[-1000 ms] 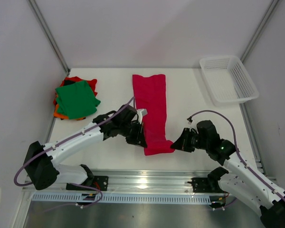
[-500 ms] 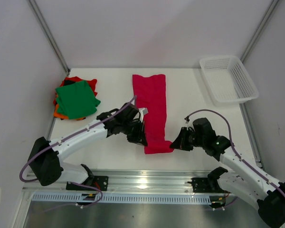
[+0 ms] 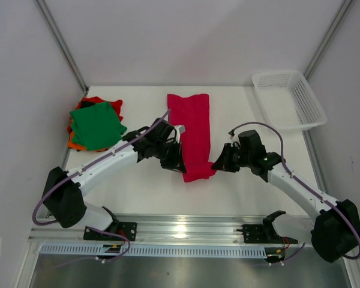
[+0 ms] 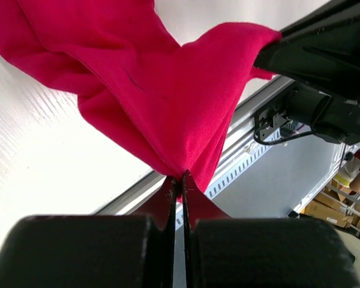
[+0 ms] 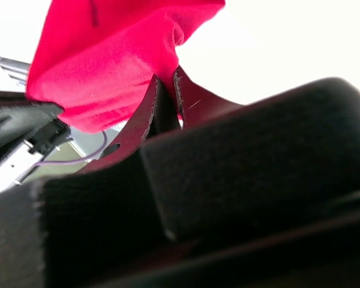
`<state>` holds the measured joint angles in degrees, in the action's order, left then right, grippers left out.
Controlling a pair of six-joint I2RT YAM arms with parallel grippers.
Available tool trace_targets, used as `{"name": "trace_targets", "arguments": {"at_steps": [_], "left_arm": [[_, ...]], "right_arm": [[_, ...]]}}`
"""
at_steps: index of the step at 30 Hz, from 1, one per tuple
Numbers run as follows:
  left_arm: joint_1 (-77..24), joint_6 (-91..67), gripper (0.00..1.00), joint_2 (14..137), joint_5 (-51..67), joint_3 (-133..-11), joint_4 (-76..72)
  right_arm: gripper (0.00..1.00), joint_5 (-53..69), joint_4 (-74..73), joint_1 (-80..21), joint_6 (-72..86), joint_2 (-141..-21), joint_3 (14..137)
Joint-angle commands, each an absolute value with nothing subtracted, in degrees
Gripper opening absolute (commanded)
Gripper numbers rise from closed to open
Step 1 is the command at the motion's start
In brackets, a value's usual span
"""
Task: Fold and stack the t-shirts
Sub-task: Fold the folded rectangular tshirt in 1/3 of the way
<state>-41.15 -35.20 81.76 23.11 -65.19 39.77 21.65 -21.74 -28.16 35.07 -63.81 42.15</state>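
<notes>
A crimson-red t-shirt [image 3: 192, 129], folded into a long strip, lies mid-table running from far to near. My left gripper [image 3: 181, 167] is shut on its near left corner, and my right gripper [image 3: 215, 167] is shut on its near right corner. Both hold the near end lifted off the table. The left wrist view shows the cloth [image 4: 168, 90] pinched between closed fingers. The right wrist view shows the cloth [image 5: 108, 54] the same way. A stack of folded t-shirts, green [image 3: 97, 125] on top of orange and red ones, sits at the far left.
A white plastic mesh basket [image 3: 288, 100] stands at the far right corner. Metal frame posts rise at the back corners. The aluminium rail [image 3: 186, 231] runs along the near table edge.
Both grippers have moved away from the near edge with the shirt's near end, carrying it toward the far end. The strip on the table looks shorter now.
</notes>
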Motion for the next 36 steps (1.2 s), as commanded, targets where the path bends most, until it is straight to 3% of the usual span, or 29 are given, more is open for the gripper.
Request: {"name": "trace_targets", "arguments": {"at_steps": [1, 16, 36], "left_arm": [[-40.0, -33.1, 0.01, 81.9, 24.2, -67.4, 40.7], [-29.2, -29.5, 0.01, 90.4, 27.0, -71.4, 39.1], [-24.0, -24.4, 0.01, 103.3, 28.7, -85.5, 43.6]], "right_arm": [[0.00, 21.6, -18.1, -26.4, 31.0, -67.8, 46.7], [0.00, 24.0, -18.9, -20.3, 23.1, -90.6, 66.9], [0.00, 24.5, -21.8, -17.7, 20.2, -99.1, 75.6]]}}
